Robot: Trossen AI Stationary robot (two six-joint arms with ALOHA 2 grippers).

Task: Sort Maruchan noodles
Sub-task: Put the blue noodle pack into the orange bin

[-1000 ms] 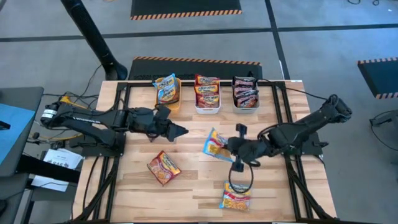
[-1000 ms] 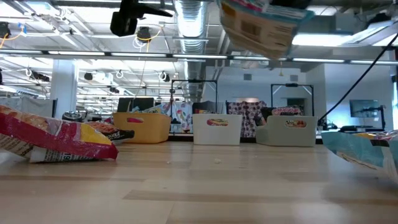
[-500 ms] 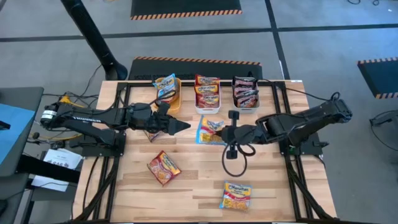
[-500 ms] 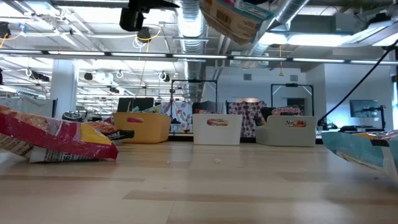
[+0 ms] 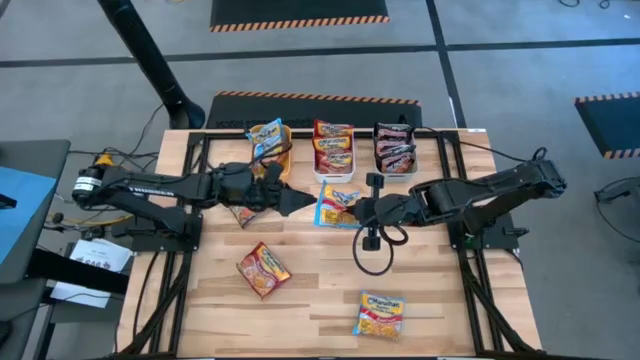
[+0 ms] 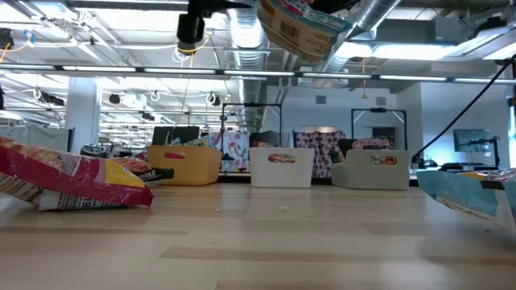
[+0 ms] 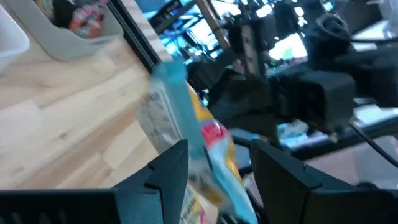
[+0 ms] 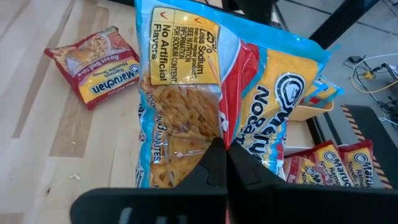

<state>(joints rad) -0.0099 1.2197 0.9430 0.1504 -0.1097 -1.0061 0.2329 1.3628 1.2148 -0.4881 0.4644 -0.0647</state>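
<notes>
Noodle packet (image 5: pixel 337 206) pinched by right hand (image 5: pixel 352 211), left hand (image 5: pixel 300 201) spread beside.

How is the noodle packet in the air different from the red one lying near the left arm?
The held packet is yellow and blue, pinched by the shut right gripper above the table. The red packet lies flat on the wood, untouched. Both are Maruchan ramen packets.

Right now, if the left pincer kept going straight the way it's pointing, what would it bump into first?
Most likely the yellow-and-blue noodle packet that the right pincer holds up. The left pincer is open and points straight at it, with the packet's edge right between its fingers in the wrist view.
</notes>
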